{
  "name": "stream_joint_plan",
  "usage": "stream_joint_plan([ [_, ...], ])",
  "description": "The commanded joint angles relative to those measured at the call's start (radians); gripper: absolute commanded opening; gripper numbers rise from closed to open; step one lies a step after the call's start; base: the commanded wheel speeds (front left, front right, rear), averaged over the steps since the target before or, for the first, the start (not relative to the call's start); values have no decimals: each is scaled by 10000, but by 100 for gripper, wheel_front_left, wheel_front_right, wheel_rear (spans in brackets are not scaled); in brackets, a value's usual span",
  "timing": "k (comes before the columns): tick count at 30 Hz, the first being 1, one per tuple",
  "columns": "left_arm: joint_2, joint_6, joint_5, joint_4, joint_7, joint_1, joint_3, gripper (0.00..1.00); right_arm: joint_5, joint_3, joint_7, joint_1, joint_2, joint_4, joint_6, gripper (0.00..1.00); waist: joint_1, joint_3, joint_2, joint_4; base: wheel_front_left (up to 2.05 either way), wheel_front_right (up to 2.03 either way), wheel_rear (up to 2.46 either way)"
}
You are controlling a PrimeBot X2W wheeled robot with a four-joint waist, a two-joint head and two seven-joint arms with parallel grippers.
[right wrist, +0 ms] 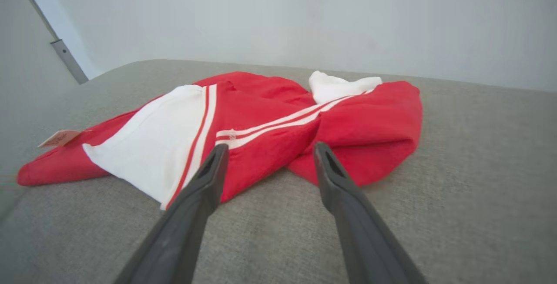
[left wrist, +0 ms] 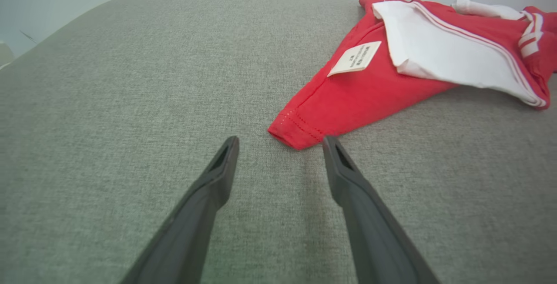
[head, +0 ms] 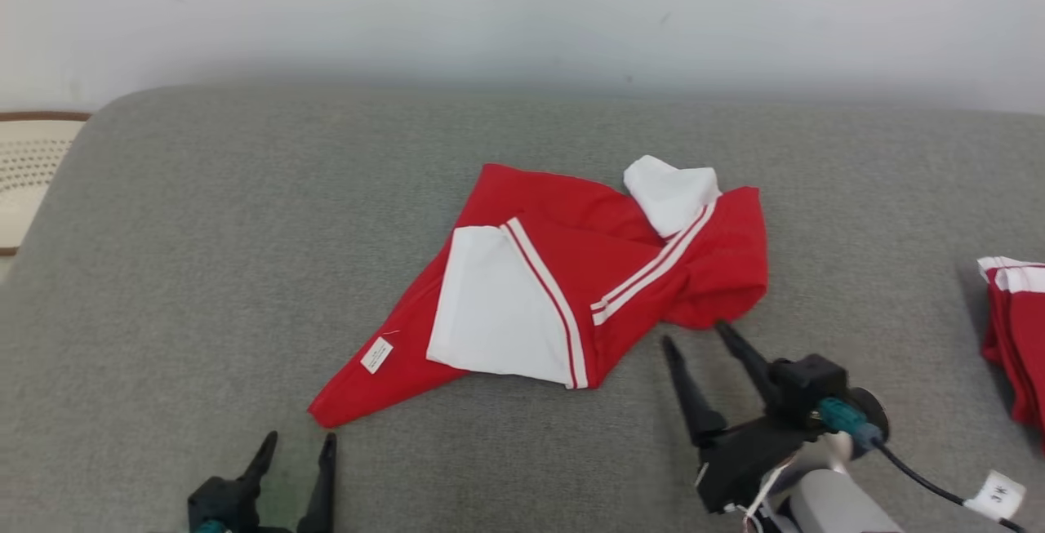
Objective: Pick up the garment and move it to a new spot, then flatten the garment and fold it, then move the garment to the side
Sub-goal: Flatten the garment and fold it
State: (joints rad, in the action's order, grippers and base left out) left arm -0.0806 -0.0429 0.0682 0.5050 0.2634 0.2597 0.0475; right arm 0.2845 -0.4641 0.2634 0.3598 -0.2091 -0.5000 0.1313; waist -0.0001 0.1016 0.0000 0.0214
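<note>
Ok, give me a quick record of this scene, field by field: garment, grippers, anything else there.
surface: grey cushion
garment: red and white, crumpled, mid-cushion
label: white tag near garment's left corner
left gripper: open, empty, tips by that corner
right gripper: open, empty, tips at garment's near right edge
other: second red and white cloth at cushion's right edge

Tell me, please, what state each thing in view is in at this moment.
Garment: crumpled, lying loose on the grey cushion, held by neither gripper.
Label: turned up, showing.
Left gripper: open, empty, just short of the garment's corner.
Right gripper: open, empty, at the garment's near edge.
Other red clothes: piled on the cushion to the right, partly out of frame.
</note>
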Motion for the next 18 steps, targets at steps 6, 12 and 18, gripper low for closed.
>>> stream_joint_plan([
  [6, 214, -72, 43, -403, 15, -388, 318, 100, 557, -1773, 8, 666, -143, -76, -13, 100, 1, 133, 0, 1193, 0, 0, 0],
  [12, 289, -12, 341, -706, 15, -460, 768, 100, 825, -2701, 6, 1174, -229, -371, -13, 100, 1, 338, 0, 2068, 0, 0, 0],
  [18, 294, 177, 810, -835, 13, -595, 1182, 100, 950, -3451, 6, 1604, -302, -804, -13, 100, 1, 499, 0, 2714, 0, 0, 0],
])
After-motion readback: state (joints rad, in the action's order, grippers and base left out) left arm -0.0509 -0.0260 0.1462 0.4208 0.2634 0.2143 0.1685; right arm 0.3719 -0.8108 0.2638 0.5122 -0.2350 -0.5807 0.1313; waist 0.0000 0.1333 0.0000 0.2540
